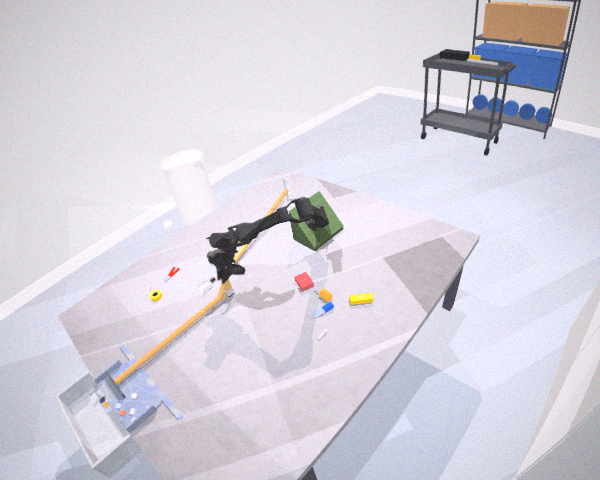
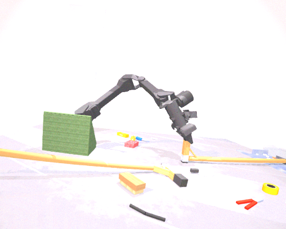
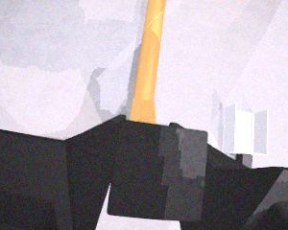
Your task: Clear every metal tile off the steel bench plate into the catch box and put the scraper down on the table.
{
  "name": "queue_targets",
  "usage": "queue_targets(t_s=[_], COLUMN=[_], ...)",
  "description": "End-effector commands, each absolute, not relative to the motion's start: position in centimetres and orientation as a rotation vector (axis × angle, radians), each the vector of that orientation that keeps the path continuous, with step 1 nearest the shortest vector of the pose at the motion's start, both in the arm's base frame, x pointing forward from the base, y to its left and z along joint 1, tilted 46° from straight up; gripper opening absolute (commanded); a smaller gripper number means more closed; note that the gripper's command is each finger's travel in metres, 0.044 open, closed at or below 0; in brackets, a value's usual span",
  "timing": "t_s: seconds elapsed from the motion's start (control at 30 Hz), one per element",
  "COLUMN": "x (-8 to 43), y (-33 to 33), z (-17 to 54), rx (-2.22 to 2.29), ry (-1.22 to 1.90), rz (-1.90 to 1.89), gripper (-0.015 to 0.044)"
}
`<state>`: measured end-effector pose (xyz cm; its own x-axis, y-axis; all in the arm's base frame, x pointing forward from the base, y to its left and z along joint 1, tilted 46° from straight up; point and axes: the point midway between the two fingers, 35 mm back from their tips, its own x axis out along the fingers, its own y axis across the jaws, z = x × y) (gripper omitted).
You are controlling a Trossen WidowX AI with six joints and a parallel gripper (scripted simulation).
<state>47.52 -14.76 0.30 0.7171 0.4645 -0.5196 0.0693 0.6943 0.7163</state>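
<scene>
My gripper [image 1: 227, 276] [image 2: 188, 140] [image 3: 147, 126] is shut on the upright grip of the long scraper [image 1: 171, 338] [image 2: 229, 160] [image 3: 151, 57]. The scraper's orange shaft runs low over the table to a dark blade [image 1: 115, 387] on the blue steel plate [image 1: 149, 386], close to its catch-box end. Three white tiles [image 1: 134, 395] [image 1: 132, 411] and an orange tile [image 1: 122, 412] lie on the plate, beside the blade. The grey catch box [image 1: 101, 428] adjoins the plate. A dark tile [image 1: 102, 399] and a yellow tile [image 1: 105, 404] appear just inside its near wall.
A second long orange tool [image 1: 275, 205] [image 2: 88, 161] lies behind the arm. A green wedge [image 2: 66, 133] stands by the arm's base. A white clip-like piece [image 1: 204, 286] [image 3: 245, 131], red-handled pliers [image 1: 173, 272] [image 2: 246, 202], yellow tape [image 1: 155, 295] [image 2: 270, 189] and a red block [image 1: 304, 281] [image 2: 131, 144] lie around.
</scene>
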Motion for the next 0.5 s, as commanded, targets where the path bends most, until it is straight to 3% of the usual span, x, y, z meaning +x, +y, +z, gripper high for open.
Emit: queue_targets(t_s=[0.0,0.47], x=[46.7,44.6], y=[-15.4,-15.3], z=[0.7,0.5], rx=[0.785,0.784], ry=[0.739,0.740], rz=[0.235,0.234], gripper=[0.0000,0.0000])
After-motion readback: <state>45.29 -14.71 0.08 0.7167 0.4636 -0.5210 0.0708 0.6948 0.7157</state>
